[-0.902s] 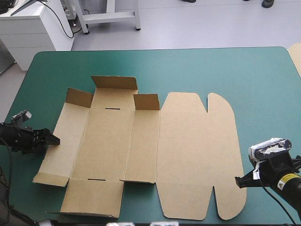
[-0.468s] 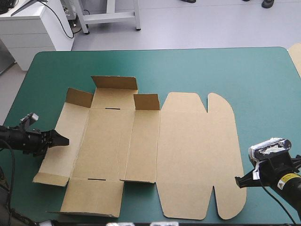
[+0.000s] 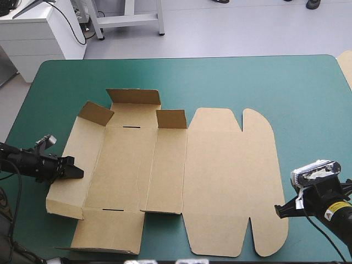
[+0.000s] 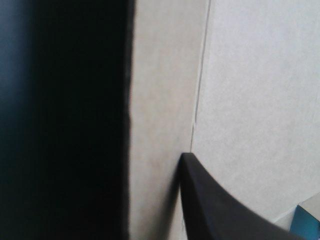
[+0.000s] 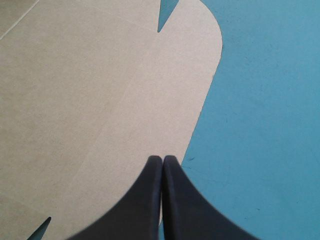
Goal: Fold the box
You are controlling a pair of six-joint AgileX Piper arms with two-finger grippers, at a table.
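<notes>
High view: the brown box (image 3: 165, 176) lies spread mid-worktop (image 3: 247, 82), and its left side panel (image 3: 74, 159), flat just before, now tips up. The left pincer (image 3: 77, 172) has pushed in at that panel's outer edge; whether it grips the board I cannot tell, but the first wall looks started. The right pincer (image 5: 162, 162), closed and empty, sits at the box's near right corner.

plain brown over the whole box (image 3: 220, 176), a shade deeper on the raised far flaps (image 3: 133, 97). two thin dark slits (image 3: 131, 127) on the left half, one far, one near. plain teal-green on the table cover (image 3: 264, 82), faintly dark-flecked beside the right gripper (image 5: 162, 161). black on its fingers (image 5: 145, 200), black too on the left gripper (image 3: 78, 172).
</notes>
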